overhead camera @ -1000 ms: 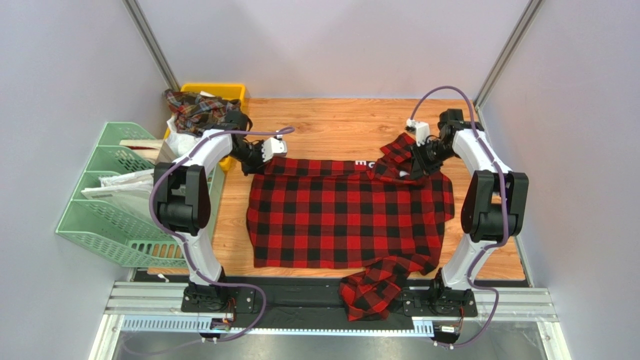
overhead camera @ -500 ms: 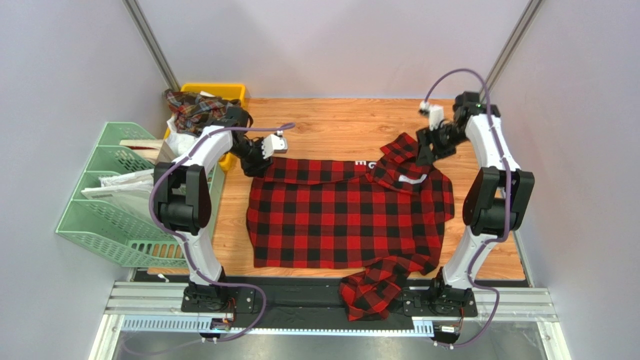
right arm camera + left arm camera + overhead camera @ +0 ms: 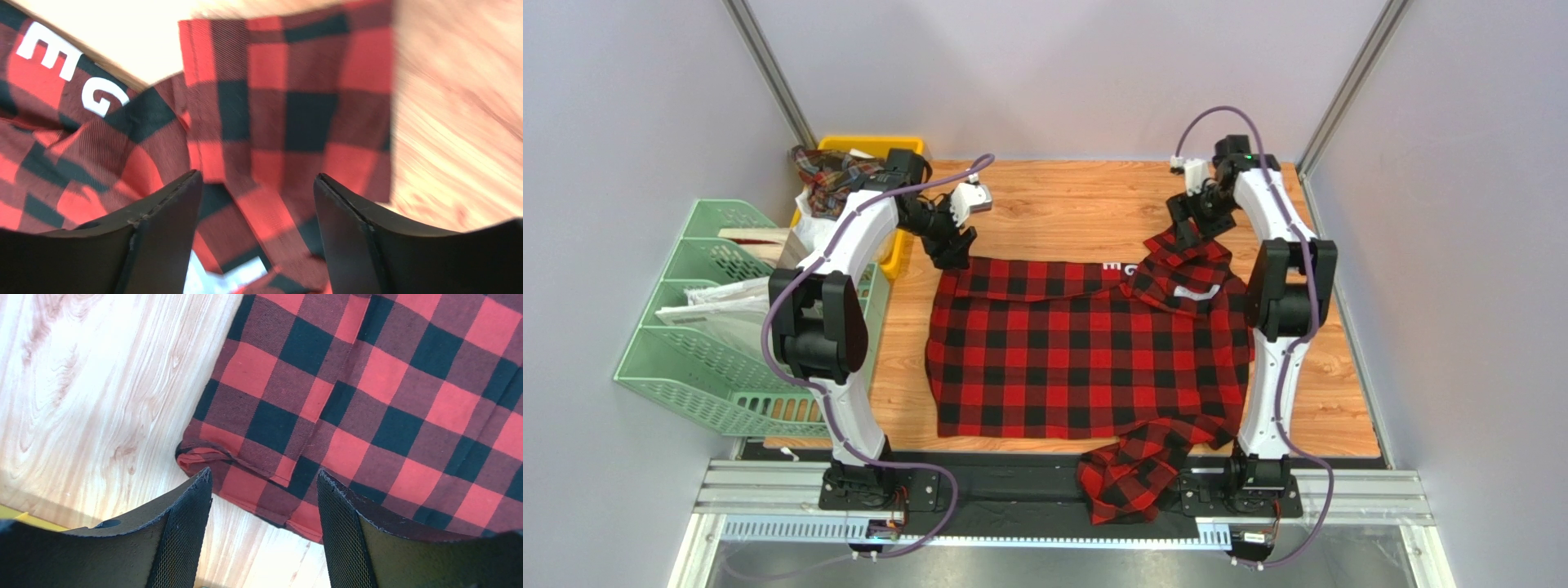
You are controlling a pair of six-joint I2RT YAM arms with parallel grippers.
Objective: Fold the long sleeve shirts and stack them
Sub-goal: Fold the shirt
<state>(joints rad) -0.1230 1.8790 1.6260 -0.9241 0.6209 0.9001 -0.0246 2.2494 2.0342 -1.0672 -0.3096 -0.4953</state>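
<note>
Here the red-and-black flannel shirt (image 3: pixel 1081 355) lies spread on the tabletop (image 3: pixel 1063 208), one sleeve (image 3: pixel 1130 472) spilling over the near edge. Left tool (image 3: pixel 264 478) and right tool (image 3: pixel 256 180) both gape empty above its far corners; pinching one layer could bunch the fold.

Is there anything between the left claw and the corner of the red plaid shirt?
Nothing visible. In the left wrist view the left claw is open over the red plaid shirt, its corner showing between the fingers, with only bare wooden table beside it.
</note>
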